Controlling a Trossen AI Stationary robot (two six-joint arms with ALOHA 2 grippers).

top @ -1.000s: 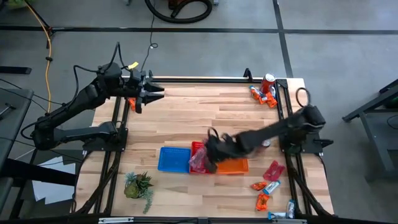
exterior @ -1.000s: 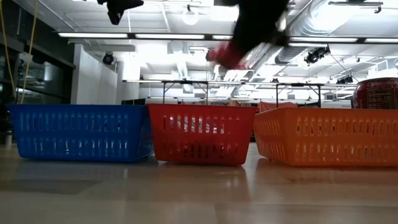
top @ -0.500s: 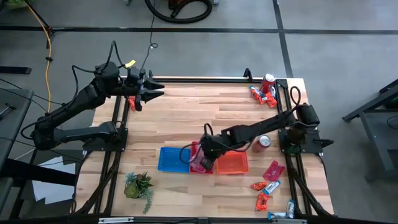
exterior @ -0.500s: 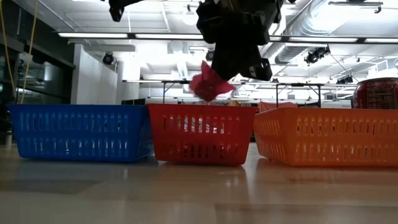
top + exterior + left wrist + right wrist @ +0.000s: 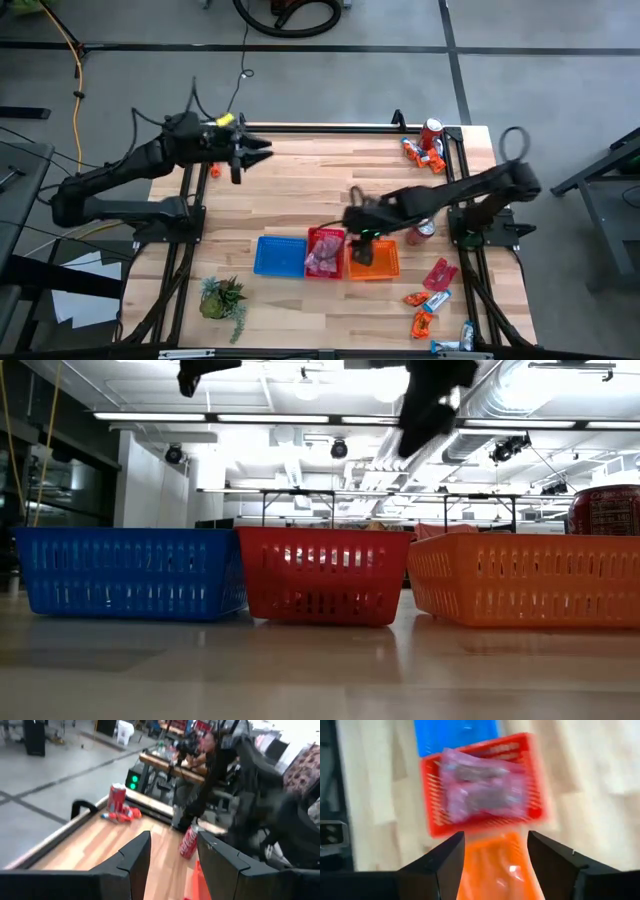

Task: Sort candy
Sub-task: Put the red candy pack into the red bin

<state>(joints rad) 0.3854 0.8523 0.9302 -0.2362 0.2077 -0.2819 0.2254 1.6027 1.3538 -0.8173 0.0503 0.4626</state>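
Note:
A pink candy packet (image 5: 482, 790) lies inside the red basket (image 5: 325, 252), the middle one of a row with a blue basket (image 5: 279, 255) and an orange basket (image 5: 374, 262). My right gripper (image 5: 361, 244) hangs open above the orange basket with nothing between its fingers (image 5: 495, 840). More candy lies loose at the near right (image 5: 430, 300) and by the far right corner (image 5: 422, 152). My left gripper (image 5: 256, 152) waits open and high over the far left of the table, pointing about level toward the right.
One red soda can (image 5: 432, 130) stands at the far right corner and another (image 5: 424, 230) beside the right arm. A small green plant (image 5: 222, 298) sits at the near left. Bare wood lies between the baskets and the far edge.
My right gripper has opened and let go of the pink packet, which has dropped into the red basket. The gripper has then risen and gone toward the table's right edge, from above the red basket to above the orange one. My left gripper has swung slightly.

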